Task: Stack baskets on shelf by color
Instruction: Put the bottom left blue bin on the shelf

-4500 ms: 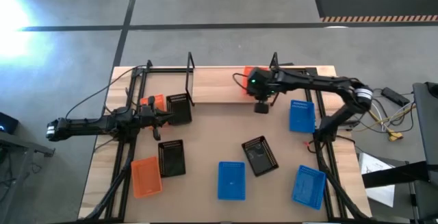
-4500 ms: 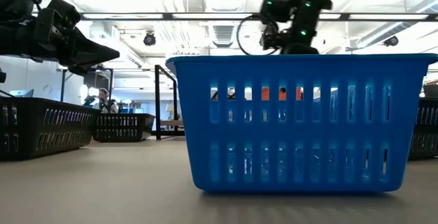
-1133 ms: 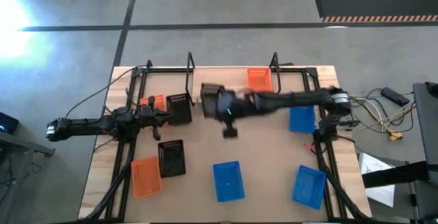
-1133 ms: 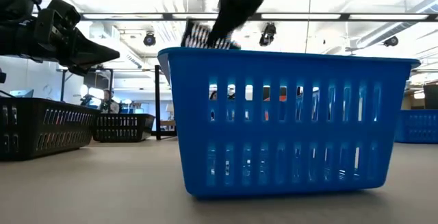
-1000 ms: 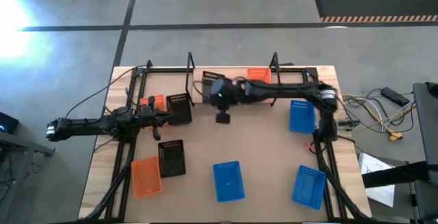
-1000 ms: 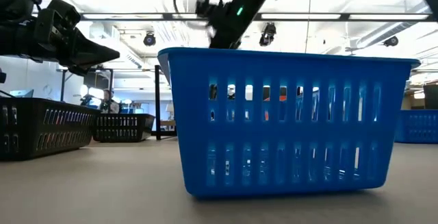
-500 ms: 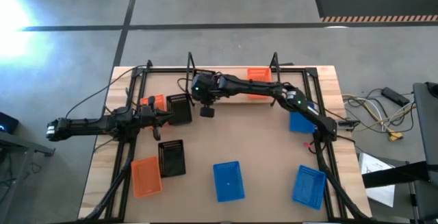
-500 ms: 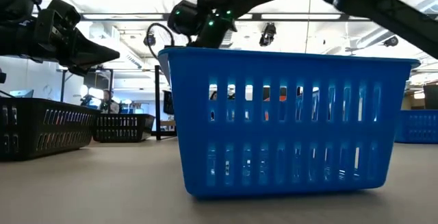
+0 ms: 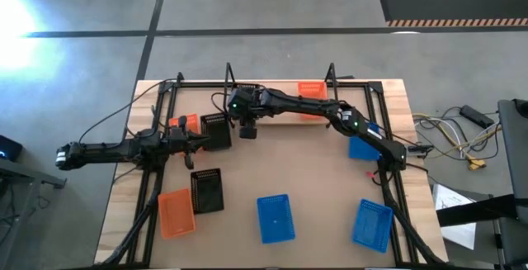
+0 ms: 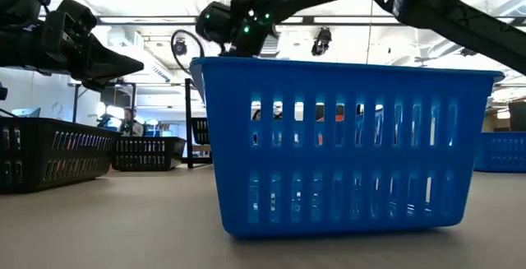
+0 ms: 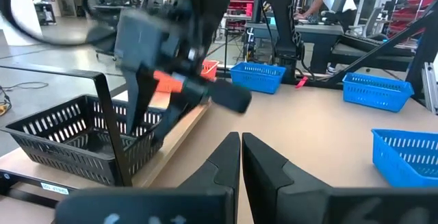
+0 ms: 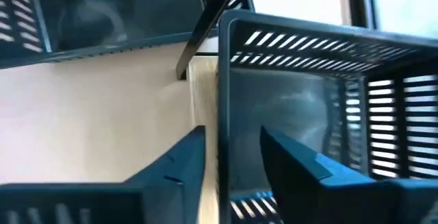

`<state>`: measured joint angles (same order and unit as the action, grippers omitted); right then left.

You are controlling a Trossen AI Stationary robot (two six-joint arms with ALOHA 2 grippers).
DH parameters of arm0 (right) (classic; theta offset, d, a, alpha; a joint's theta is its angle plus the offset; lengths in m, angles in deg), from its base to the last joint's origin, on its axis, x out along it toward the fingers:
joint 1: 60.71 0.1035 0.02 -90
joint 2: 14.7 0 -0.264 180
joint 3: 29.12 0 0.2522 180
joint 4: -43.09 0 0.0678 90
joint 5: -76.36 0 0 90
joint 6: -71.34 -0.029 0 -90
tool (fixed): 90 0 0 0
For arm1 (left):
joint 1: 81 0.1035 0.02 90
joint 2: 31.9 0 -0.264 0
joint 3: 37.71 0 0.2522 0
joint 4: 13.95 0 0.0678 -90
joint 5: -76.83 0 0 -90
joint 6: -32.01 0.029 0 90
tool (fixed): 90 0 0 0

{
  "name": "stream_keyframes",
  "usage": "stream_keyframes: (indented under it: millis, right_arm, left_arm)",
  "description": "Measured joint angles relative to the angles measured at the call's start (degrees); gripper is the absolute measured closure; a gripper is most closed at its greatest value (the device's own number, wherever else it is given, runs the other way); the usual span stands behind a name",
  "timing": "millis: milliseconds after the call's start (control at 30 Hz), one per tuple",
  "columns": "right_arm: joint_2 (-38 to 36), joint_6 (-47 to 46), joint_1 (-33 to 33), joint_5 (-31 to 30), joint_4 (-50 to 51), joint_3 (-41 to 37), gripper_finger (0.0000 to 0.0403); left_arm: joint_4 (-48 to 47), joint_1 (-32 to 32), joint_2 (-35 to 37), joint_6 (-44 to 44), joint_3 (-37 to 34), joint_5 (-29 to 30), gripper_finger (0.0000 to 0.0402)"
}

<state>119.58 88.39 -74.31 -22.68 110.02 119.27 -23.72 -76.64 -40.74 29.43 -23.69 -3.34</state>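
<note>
Our right gripper has swung across to the shelf's left end with the black basket, jaws spread astride its stiff, light, thin rim, the best hold.

Black basket at the shelf's left end: cut off by the frame; right gripper hides it from above.
</note>
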Motion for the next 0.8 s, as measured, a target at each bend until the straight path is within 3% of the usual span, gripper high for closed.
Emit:
stream_keyframes:
  millis: [167, 467, 600, 800]
  right_arm:
    - [-4.1, -0.8, 1.1, -0.1, 4.8, 0.0, 0.0240]
    - [-10.8, -2.6, 9.7, 0.0, 13.4, -3.2, 0.0258]
    - [-15.1, -4.1, 15.5, 0.0, 12.1, -11.5, 0.0267]
    - [-27.0, -9.7, 24.9, 0.0, -1.9, -34.0, 0.0268]
  left_arm:
    - [0.0, 0.0, 0.0, 0.0, 0.0, 0.0, 0.0402]
    - [0.0, 0.0, 0.0, 0.0, 0.0, 0.0, 0.0402]
    - [0.0, 0.0, 0.0, 0.0, 0.0, 0.0, 0.0402]
    - [0.0, 0.0, -0.1, 0.0, 0.0, 0.0, 0.0402]
